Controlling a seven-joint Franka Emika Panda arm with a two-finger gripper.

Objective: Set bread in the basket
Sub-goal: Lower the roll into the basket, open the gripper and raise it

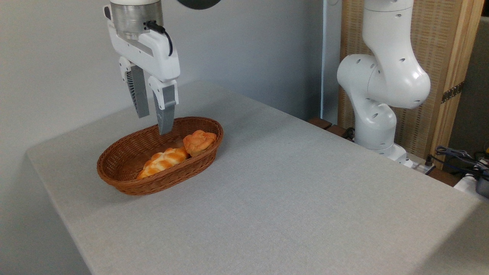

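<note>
The bread, a small round golden-orange bun with a swirled top, lies inside the basket at its right end, leaning on the wall. The basket is an oval brown wicker one on the left part of the table. My gripper hangs above the basket's back half, up and to the left of the bun. Its two grey fingers point down and stand apart, open, with nothing between them.
An elongated braided golden loaf lies in the basket beside the bun. The grey table has its left edge near the basket. The arm's white base stands at the back right, with cables at the far right.
</note>
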